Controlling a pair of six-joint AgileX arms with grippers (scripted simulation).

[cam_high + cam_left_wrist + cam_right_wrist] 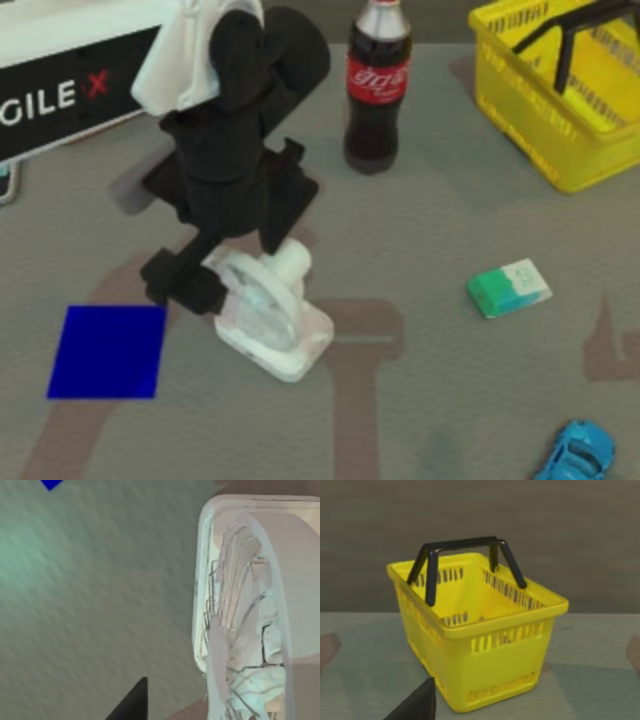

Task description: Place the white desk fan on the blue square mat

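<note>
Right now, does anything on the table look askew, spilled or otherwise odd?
Nothing stands out. The fan stands upright near the middle with the left gripper at its cage, not yet on the mat. The cola bottle and yellow basket are upright too.

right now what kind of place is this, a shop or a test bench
Likely a simulated tabletop test bench: unrelated props share the mottled table, a cola bottle, a yellow basket, the white desk fan under the left gripper.
</note>
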